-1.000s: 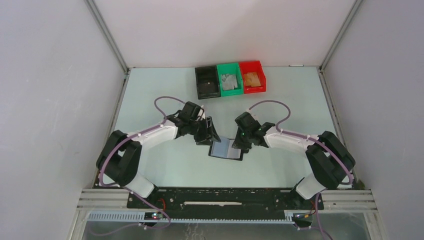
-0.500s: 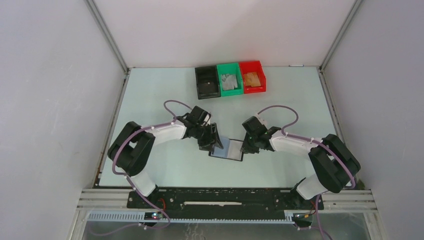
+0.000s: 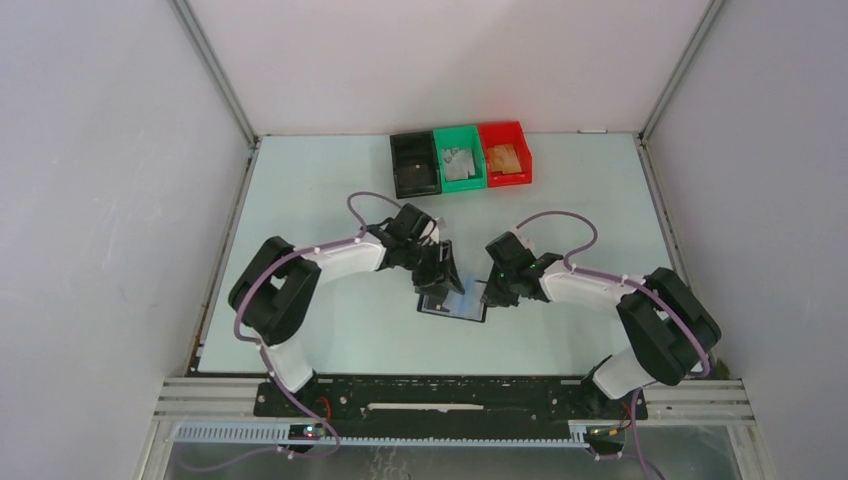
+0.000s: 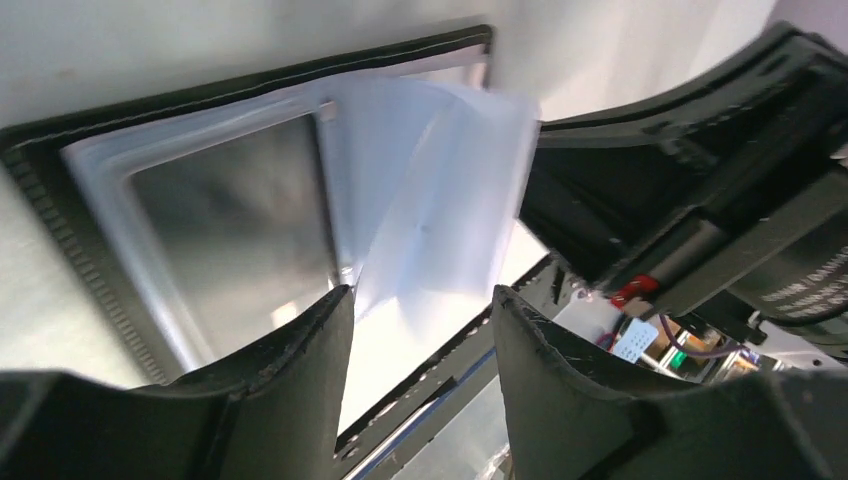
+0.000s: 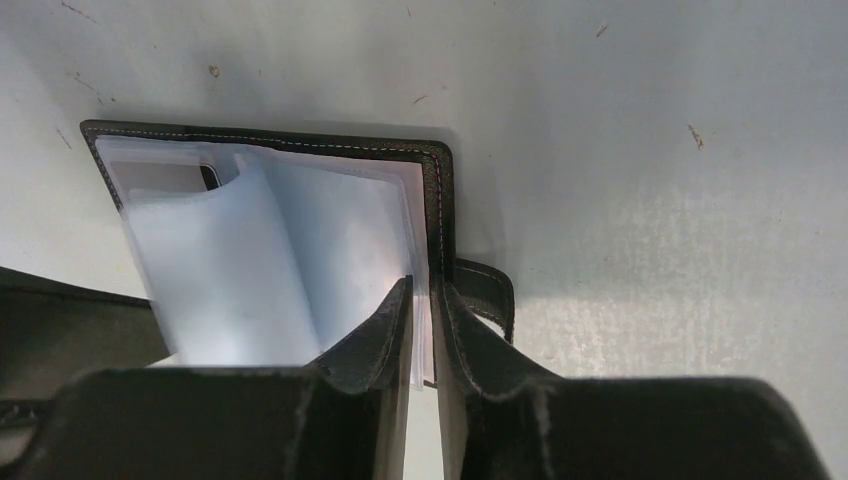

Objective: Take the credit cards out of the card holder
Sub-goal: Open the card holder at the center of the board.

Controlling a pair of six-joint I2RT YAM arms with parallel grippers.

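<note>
The black card holder [image 3: 452, 303] lies open on the table between my grippers, its clear plastic sleeves [image 4: 440, 190] fanned up. My left gripper [image 3: 444, 279] is open over the holder's left half; in the left wrist view [image 4: 420, 297] a raised sleeve passes between its fingers. A grey glossy patch [image 4: 235, 225] shows under one sleeve; I cannot tell if it is a card. My right gripper [image 3: 496, 291] is shut on the holder's right edge [image 5: 437, 200] next to the strap tab [image 5: 490, 290]. Grey-silver credit cards [image 3: 459, 164] and orange-tan ones [image 3: 503, 158] lie in bins.
Three small bins stand in a row at the table's far side: black [image 3: 413, 180], green [image 3: 446, 153] and red [image 3: 522, 160]. Grey walls close in the table on three sides.
My left gripper has moved right, from the holder's left edge to over its open sleeves. My right gripper came down to the holder's right edge and has stayed there.
</note>
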